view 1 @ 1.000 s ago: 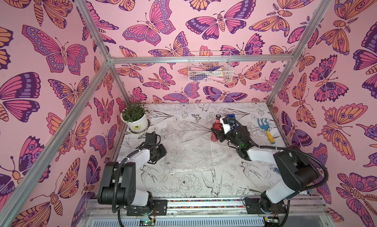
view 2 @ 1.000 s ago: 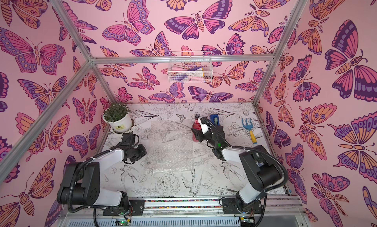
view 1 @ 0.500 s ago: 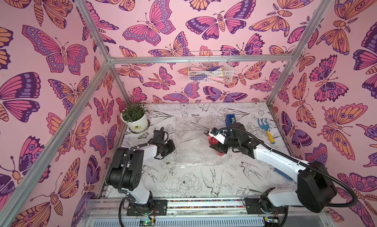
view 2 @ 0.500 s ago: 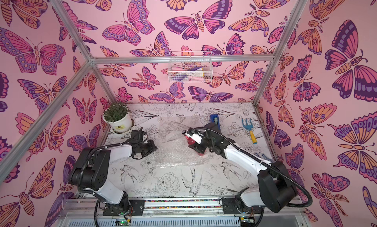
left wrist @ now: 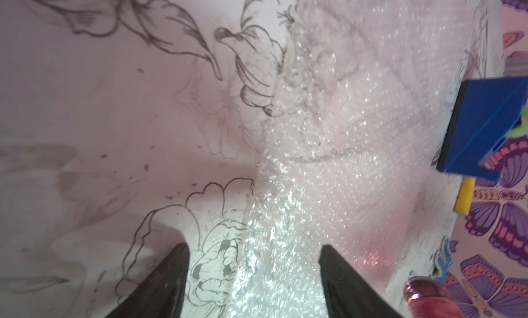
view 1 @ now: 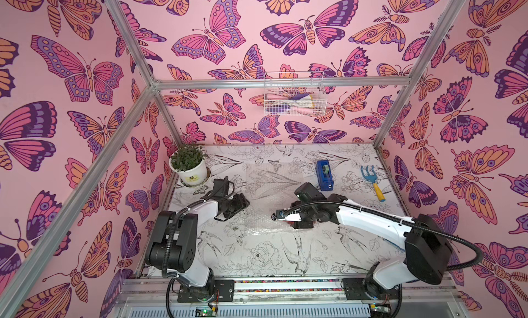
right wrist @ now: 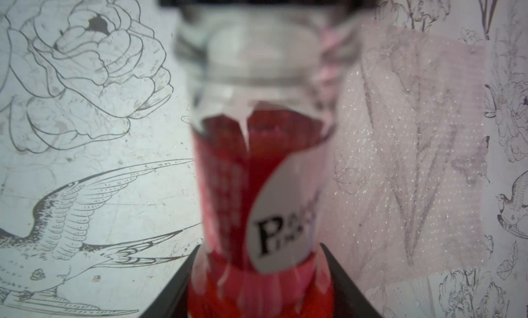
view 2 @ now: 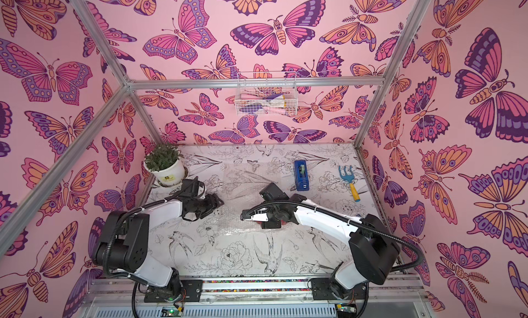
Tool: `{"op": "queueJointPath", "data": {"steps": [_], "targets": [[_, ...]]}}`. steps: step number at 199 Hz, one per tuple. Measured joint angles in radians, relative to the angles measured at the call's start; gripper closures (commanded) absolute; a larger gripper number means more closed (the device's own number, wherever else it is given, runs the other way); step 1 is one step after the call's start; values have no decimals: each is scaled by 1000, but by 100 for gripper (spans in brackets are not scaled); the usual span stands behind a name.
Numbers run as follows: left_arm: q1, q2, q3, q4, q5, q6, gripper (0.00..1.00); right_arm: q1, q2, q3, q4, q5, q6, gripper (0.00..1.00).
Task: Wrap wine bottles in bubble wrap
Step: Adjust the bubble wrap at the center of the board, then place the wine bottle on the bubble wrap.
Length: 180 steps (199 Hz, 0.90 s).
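From where I stand, the right gripper [right wrist: 260, 249] is clamped on the small clear glass bottle of red liquid [right wrist: 257, 159]. The bottle lies sideways, its dark cap towards nine o'clock, over the six o'clock end of the large clear bubble wrap sheet [view 1: 271, 185]. The left gripper [left wrist: 254, 253], fingers spread apart, hangs at the sheet's nine o'clock edge.

1 ea: bottle [right wrist: 257, 173], bubble wrap [view 1: 265, 185], tape disp [view 1: 324, 175], plant [view 1: 188, 163], rake [view 1: 371, 179], basket [view 1: 293, 112]
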Motion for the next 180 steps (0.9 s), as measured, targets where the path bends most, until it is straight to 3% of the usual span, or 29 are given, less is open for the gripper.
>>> {"op": "queueJointPath", "data": {"steps": [47,126,152,180], "targets": [[33,-43,1,-98,-37,18,8,63,168,163,-93,94,-20,100],[53,-61,1,-138,-58,43,4,92,307,277,-206,132,19,100],[65,-70,1,-153,-64,56,0,92,364,329,-224,139,56,90],[72,-72,4,-166,-66,65,0,92,412,370,-245,135,75,73]]}}
